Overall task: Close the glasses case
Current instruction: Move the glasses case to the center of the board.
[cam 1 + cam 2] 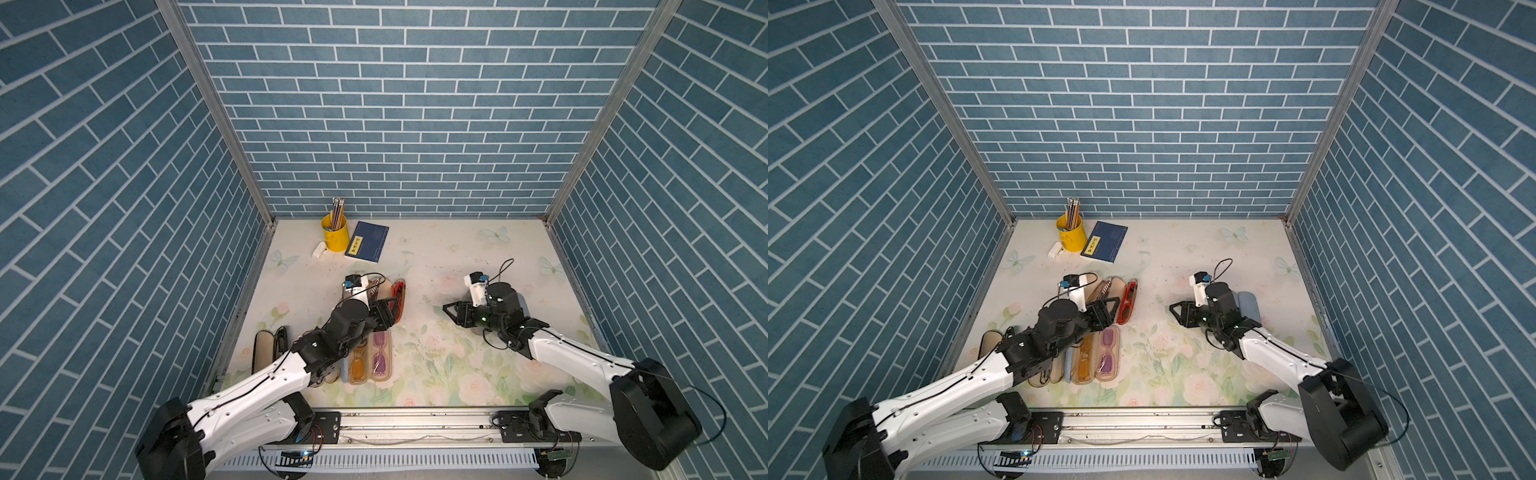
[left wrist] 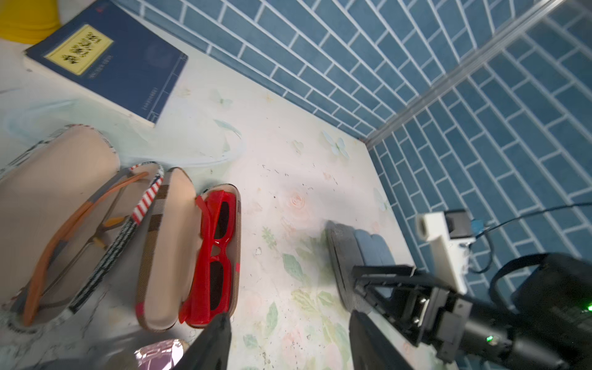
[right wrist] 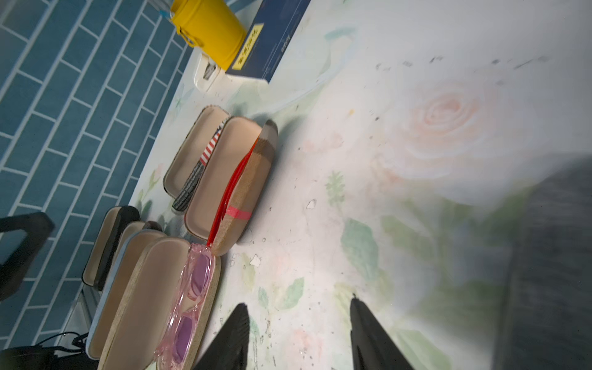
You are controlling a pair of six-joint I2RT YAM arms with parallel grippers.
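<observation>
- Hovering just beside the open plaid hard-shell glasses case [image 2: 185, 224], the left gripper [image 2: 290, 317] had its jaws spread and held nothing.
- The case lay on the floral tabletop [image 2: 288, 198] among other open cases. Red plastic sunglasses [image 2: 217, 256] rested in one half, and the empty beige-lined lid [image 2: 163, 272] lay folded back beside them.
- The right gripper [image 3: 298, 304] stood well apart over bare table, jaws parted and empty.
- Closing would probably go best by hooking a finger under the lid's outer edge, swinging it over the hinge, and pressing down only once the temples sat inside the rim.
</observation>
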